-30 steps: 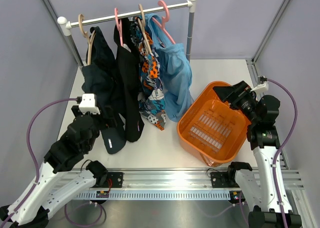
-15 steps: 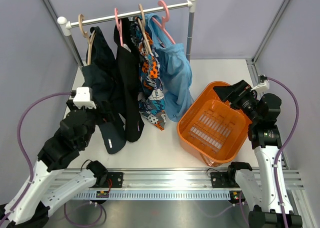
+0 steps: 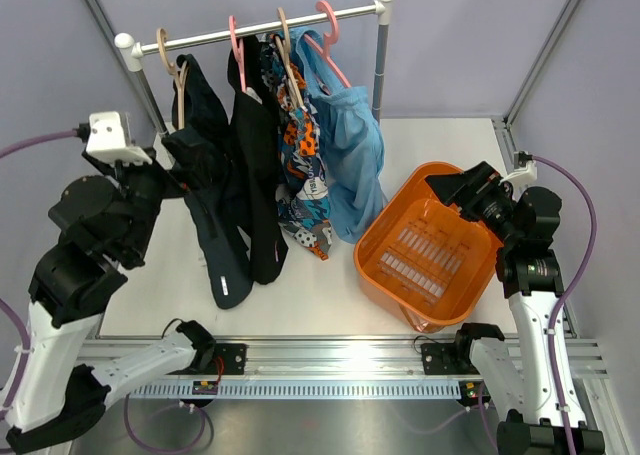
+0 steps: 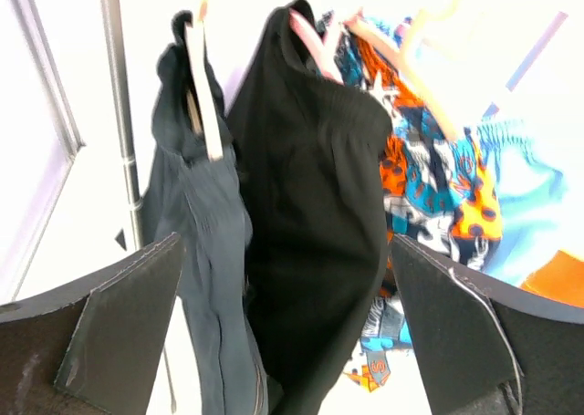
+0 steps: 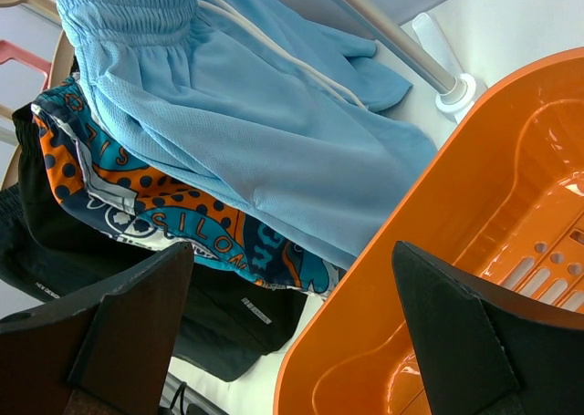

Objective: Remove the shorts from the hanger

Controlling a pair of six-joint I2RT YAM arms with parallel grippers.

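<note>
Nothing off yet: four pairs hang on four hangers (image 3: 327,20) along the rail (image 3: 205,40): navy shorts (image 3: 205,210), black shorts (image 3: 258,175), patterned shorts (image 3: 305,180), light blue shorts (image 3: 352,155). Left hand (image 4: 287,333) gapes wide and empty facing the navy pair, seemingly not touching. Right hand (image 5: 292,328), equally spread and empty, hovers over the one orange basket (image 3: 372,237).

Read in right wrist view: pale block letters, roughly "SILOM", on teal band of orange-blue-white patterned shorts (image 5: 169,210), under orange dotted patch; last letter uncertain. Small white tag (image 5: 256,311) on black shorts (image 5: 219,337), near left: print too small to read.
</note>
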